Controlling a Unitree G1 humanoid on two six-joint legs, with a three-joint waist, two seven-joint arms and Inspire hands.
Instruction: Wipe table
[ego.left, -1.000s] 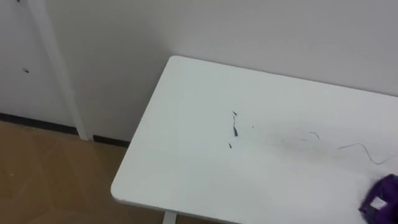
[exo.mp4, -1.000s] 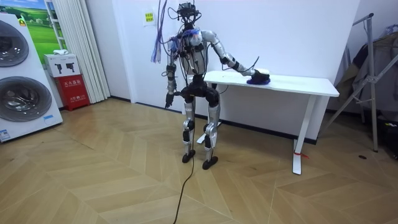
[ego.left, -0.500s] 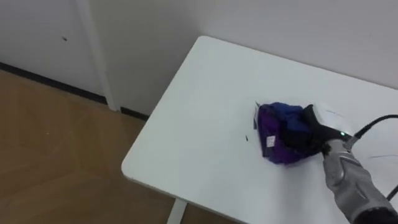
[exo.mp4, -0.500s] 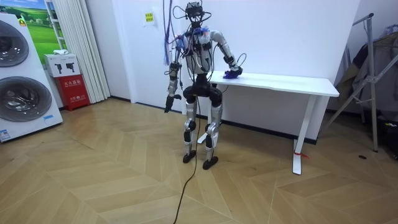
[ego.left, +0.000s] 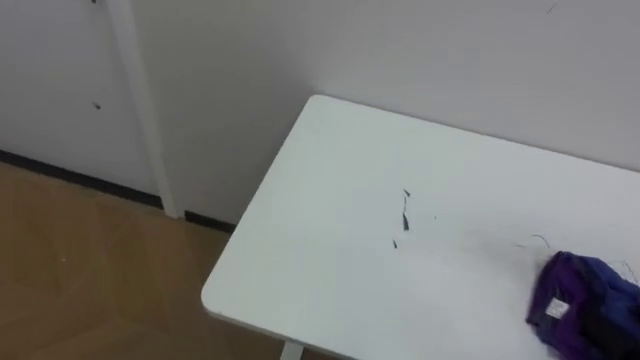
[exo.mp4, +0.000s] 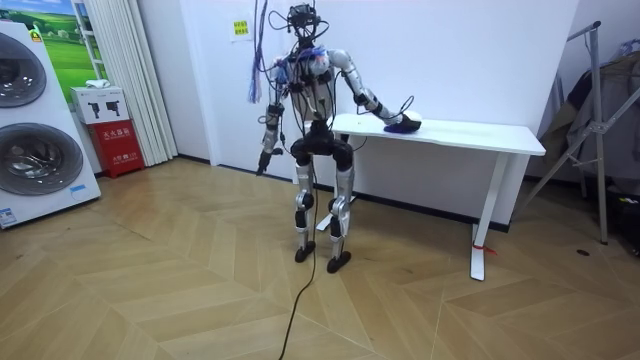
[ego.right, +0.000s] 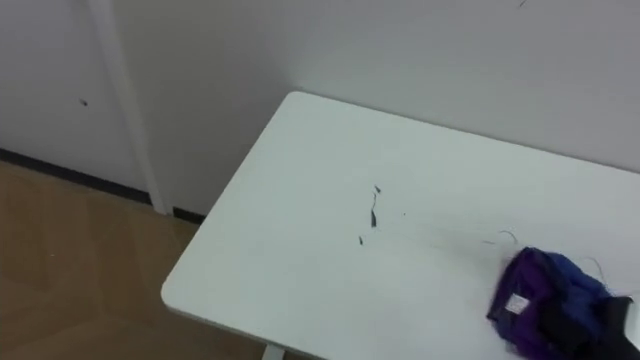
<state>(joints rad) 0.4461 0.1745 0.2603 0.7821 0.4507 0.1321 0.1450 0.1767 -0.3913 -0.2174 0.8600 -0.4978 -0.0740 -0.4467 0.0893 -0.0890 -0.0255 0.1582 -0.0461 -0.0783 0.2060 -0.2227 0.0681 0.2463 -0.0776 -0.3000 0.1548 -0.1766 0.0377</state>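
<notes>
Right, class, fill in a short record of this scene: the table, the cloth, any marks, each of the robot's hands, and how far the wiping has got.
table: white, by the wall; the robot stands at its end
cloth: purple, bunched, lying on the table
dark marks: small, on the tabletop, left of the cloth and apart from it
right hand: out over the table, at the cloth
left hand: hangs by the robot's side
wiping: dark marks not yet wiped off
</notes>
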